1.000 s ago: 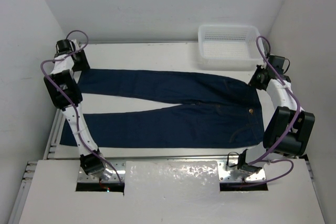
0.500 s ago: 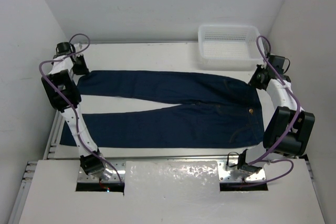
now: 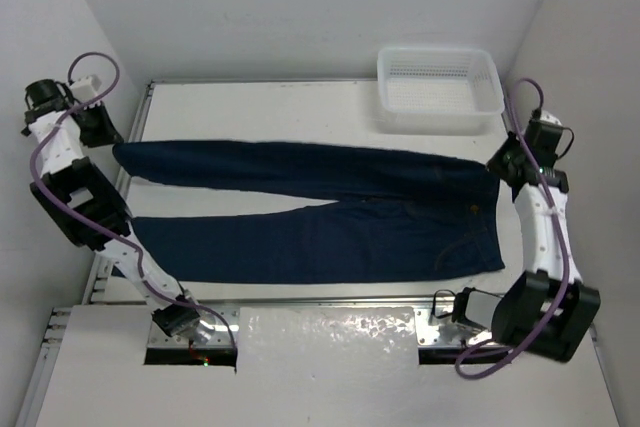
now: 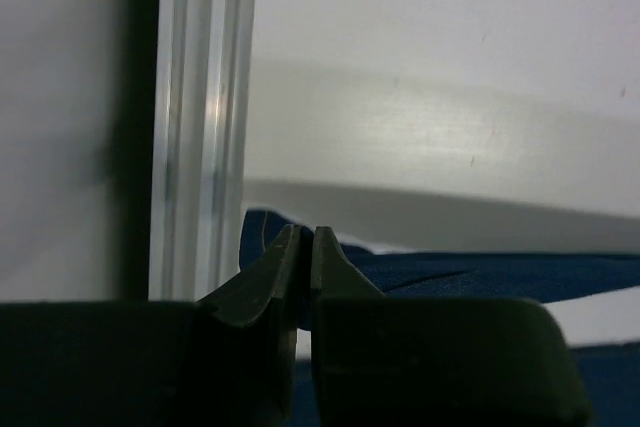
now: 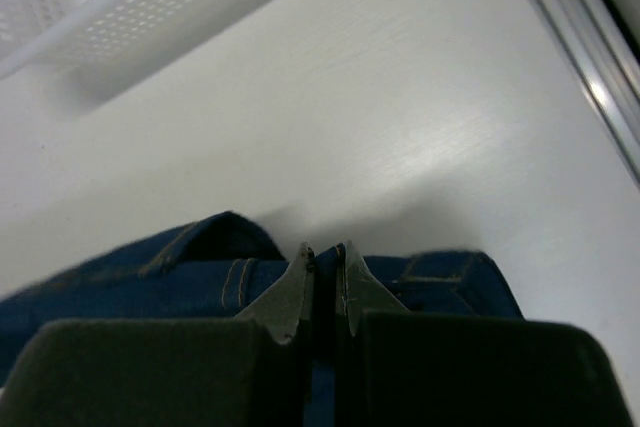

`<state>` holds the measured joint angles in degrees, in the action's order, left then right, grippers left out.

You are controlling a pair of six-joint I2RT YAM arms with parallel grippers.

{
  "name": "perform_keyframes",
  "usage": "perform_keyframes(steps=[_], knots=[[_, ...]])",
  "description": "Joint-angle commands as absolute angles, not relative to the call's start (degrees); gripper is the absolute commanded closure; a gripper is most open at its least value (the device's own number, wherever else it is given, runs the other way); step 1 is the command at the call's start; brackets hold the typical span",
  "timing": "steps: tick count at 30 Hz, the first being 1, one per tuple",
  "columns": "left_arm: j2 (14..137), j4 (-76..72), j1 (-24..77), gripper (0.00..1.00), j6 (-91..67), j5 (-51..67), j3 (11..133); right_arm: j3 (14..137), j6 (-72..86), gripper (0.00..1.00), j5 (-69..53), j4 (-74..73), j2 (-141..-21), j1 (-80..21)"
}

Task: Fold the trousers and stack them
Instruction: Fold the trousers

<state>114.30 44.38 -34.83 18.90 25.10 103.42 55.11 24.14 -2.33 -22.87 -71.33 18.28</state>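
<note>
While half a second ago it sat over the table's far-left corner, the left gripper (image 3: 108, 143) has now swung outward past the left edge, its jaws pressed together on the hem of the dark navy blue long-legged denim jeans (image 3: 330, 237). In the left wrist view the fingertips (image 4: 290, 252) pinch a fold of blue cloth (image 4: 480, 272) with no gap between them. The far leg has followed, and its hem now lies further left than before, drawn out long and straight. The right gripper (image 3: 503, 160) stays clamped on the far corner of the waistband, its tips (image 5: 298, 272) closed over the denim (image 5: 120, 287) beside the orange stitching. That arm's elbow has dropped toward the near edge, and the gripper has shifted slightly right.

The jeans lie spread across the white tabletop (image 3: 280, 107), waist to the right and legs running left, the near leg flat and unmoved. A white plastic mesh basket (image 3: 440, 115) stands at the far-right corner, apart from the cloth. A bare aluminium rail (image 4: 205, 117) borders the table, and plain white walls (image 3: 300, 7) enclose it on three sides.
</note>
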Motion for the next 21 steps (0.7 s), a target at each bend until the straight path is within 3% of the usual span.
perform_keyframes(steps=[1,6,11,21], knots=[[109.0,50.2,-38.6,1.00,26.5,27.9,100.3,50.9,28.7,1.00,4.0,-23.0,-63.8,20.9],[101.6,56.2,-42.0,1.00,33.7,27.6,96.2,45.4,34.3,1.00,8.8,-24.4,-55.1,22.3],[94.1,58.8,-45.6,1.00,40.2,24.1,84.7,38.4,36.3,1.00,10.4,-28.1,-49.5,22.3],[82.7,61.6,-53.2,1.00,53.4,21.2,74.1,37.5,37.4,1.00,16.2,-37.1,-42.7,22.5]])
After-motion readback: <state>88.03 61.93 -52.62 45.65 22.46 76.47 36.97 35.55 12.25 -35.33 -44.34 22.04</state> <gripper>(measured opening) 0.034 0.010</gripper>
